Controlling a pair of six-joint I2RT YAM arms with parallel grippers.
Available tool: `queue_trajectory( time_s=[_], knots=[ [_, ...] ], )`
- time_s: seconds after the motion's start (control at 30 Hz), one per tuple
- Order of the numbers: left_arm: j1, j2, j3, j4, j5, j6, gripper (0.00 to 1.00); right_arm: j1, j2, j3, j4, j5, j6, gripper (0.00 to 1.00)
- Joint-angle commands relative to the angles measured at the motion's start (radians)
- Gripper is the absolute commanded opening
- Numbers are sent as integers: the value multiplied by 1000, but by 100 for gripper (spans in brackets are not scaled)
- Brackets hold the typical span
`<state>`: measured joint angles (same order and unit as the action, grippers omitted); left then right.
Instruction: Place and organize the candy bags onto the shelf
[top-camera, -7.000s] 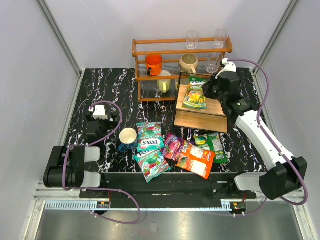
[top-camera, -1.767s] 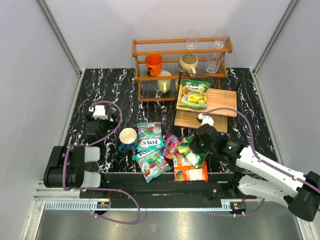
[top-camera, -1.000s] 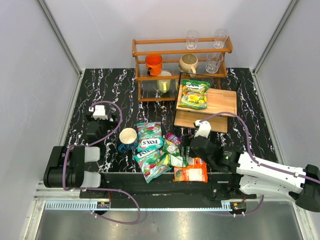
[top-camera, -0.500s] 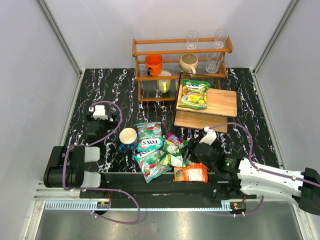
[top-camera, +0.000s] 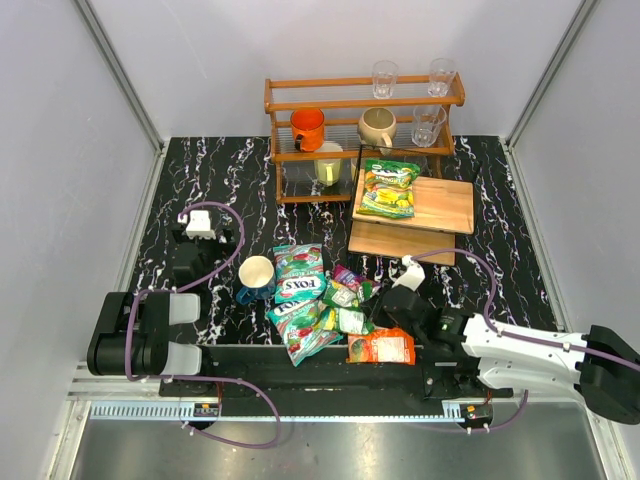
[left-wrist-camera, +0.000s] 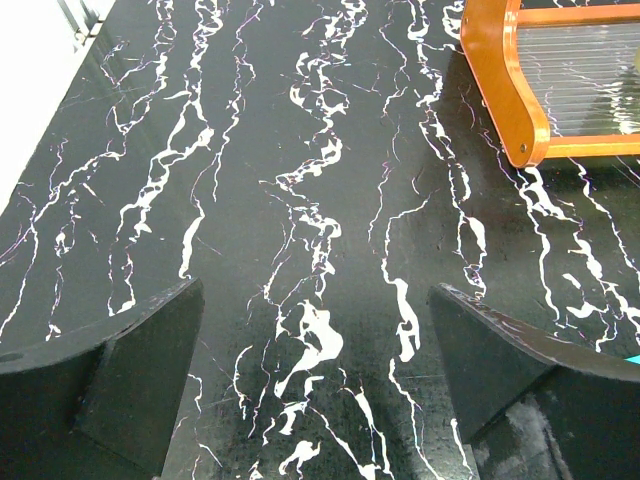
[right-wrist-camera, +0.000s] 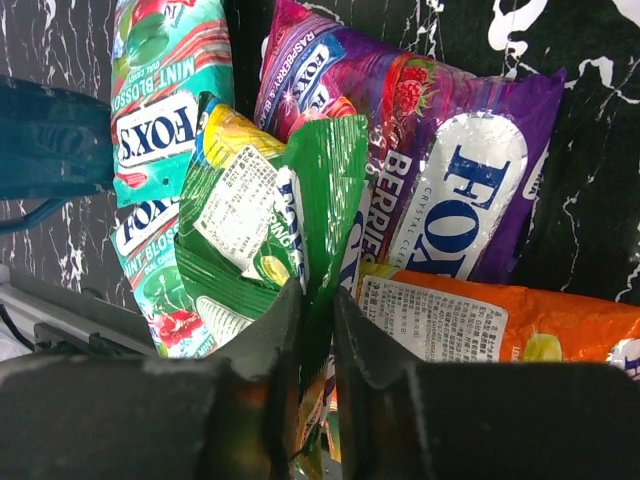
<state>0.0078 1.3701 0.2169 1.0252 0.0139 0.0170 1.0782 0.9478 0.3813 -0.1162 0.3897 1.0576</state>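
My right gripper is shut on the edge of a green-yellow candy bag, holding it crumpled over the pile at the near middle. Beneath it lie a purple bag, an orange bag and two teal FOX'S bags. Another green-yellow bag lies on the upper tier of the pale wood shelf. My left gripper is open and empty over bare table at the left.
A blue-and-cream mug stands just left of the pile. An orange-brown rack with cups and glasses stands at the back, beside the shelf. The table's front edge runs under the orange bag, which sticks out over it.
My right arm left the shelf, came down to the near pile and closed on the green-yellow bag, pulling it left over the purple bag. The left arm has not moved.
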Motion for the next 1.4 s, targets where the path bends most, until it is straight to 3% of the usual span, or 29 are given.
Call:
queue_trajectory(
  time_s=[0.0,0.07,0.13,0.23,0.53,0.73,0.87,1.07,1.3,1.37],
  knots=[
    [0,3,33,55,-41,-12,99,-6,-10,-9,73,-11,16,12],
    [-2,-32,44,-6,-101,-57,99,-6,-33,-7,72,-3,-8,0],
    [-2,-80,97,-110,-201,-92,99,-8,-47,-2,66,0,-24,0],
    [-2,-124,196,-345,-223,-86,99,-8,-60,13,46,1,-57,0],
    [-3,-362,334,-585,-212,-270,99,-8,-124,146,-101,23,-227,0],
    [-35,-517,447,-816,-120,-379,99,-8,-118,359,-359,53,-337,0],
    [-40,-598,495,-910,-19,-417,99,-8,-103,549,-625,135,-366,0],
    [-42,-626,603,-1135,98,-445,99,-6,3,773,-945,314,-337,0],
    [-42,-615,639,-1245,247,-364,99,2,285,864,-1086,437,-318,0],
    [-42,-643,624,-1251,200,-386,99,23,347,870,-1090,449,-324,0]
  ],
)
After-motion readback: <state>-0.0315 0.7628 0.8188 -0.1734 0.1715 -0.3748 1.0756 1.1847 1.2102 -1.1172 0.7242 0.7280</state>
